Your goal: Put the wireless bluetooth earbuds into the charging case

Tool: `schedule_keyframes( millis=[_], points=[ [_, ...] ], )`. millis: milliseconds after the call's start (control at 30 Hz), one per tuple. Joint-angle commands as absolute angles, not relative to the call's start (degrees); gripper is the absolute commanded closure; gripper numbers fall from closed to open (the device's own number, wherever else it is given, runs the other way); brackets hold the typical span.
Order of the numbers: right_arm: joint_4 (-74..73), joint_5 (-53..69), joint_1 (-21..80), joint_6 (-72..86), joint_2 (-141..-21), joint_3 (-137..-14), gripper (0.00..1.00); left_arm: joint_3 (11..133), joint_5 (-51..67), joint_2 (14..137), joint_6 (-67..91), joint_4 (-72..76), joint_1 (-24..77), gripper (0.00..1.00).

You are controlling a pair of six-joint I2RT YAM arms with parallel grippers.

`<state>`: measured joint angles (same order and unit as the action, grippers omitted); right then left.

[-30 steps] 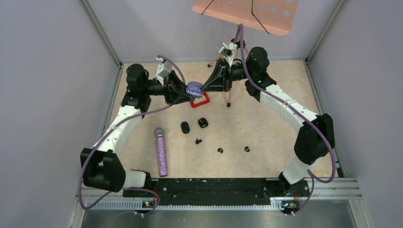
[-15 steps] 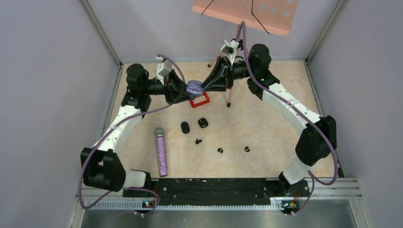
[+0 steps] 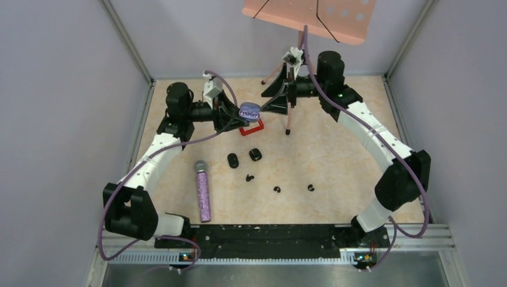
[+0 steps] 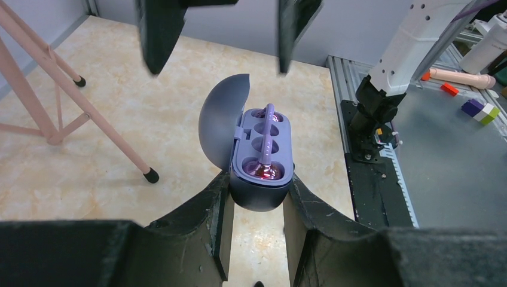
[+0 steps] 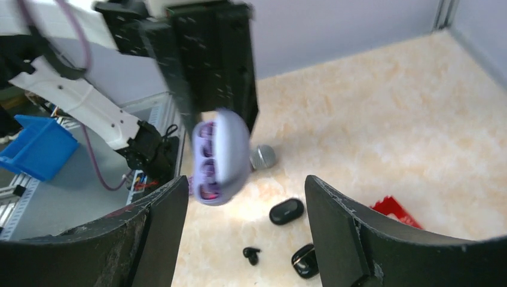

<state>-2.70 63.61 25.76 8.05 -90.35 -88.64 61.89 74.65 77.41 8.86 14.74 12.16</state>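
Observation:
The purple charging case (image 4: 261, 190) hangs above the floor with its lid (image 4: 222, 127) open, and my left gripper (image 4: 256, 200) is shut on its lower body. Pinkish-purple earbuds (image 4: 263, 170) lie in its wells, the near one glowing red. My right gripper (image 5: 246, 194) stands open just off the case (image 5: 222, 156), touching nothing; its fingers (image 4: 158, 31) show at the top of the left wrist view. In the top view the case (image 3: 249, 111) sits between my left gripper (image 3: 238, 112) and my right gripper (image 3: 270, 99). Black earbuds (image 3: 249, 177) (image 3: 277, 189) (image 3: 310, 188) lie loose on the floor.
Two black oval cases (image 3: 232, 160) (image 3: 256, 154) lie below a red block (image 3: 252, 127). A glittery purple microphone (image 3: 203, 191) lies to the left. A pink tripod stand (image 3: 289, 122) rises beside my right gripper. Grey walls enclose the floor.
My right gripper has opened and drawn back up and to the right, away from the case. The left gripper has shifted slightly right, still holding the case.

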Motion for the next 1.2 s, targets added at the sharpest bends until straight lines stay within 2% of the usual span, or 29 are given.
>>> schedule_keyframes(
  millis=[0,233,400,633,800,933,1067,1167],
  points=[
    [-5.7,61.4,27.5,4.3,-93.9,-91.3,0.29,63.9,72.6,77.8,5.1,10.7,13.1,1.0],
    [-6.5,67.0,28.4,0.6,-91.7,-91.1,0.3,65.3,64.8,80.4,11.3,10.7,13.4,1.0],
    [-12.0,65.9,27.9,-7.3,-86.5,-88.6,0.32,65.6,58.8,82.8,17.9,11.9,13.4,1.0],
    [-12.9,61.3,24.4,-5.3,-79.5,-82.0,0.31,66.0,56.4,86.1,18.7,12.7,14.0,1.0],
    [-15.9,46.2,18.5,-3.2,-73.4,-77.1,0.31,65.0,57.7,89.5,15.5,9.9,20.2,1.0],
    [-24.3,33.4,16.9,-11.8,-67.3,-71.2,0.27,63.7,54.6,94.4,17.5,12.3,26.8,1.0],
    [-29.1,20.7,16.9,-13.4,-60.9,-65.6,0.21,65.9,43.1,100.9,19.2,10.8,31.4,0.99],
    [-33.1,15.2,17.0,-13.7,-60.0,-64.3,0.2,69.8,36.8,106.0,19.5,7.4,34.1,1.0]
  ],
)
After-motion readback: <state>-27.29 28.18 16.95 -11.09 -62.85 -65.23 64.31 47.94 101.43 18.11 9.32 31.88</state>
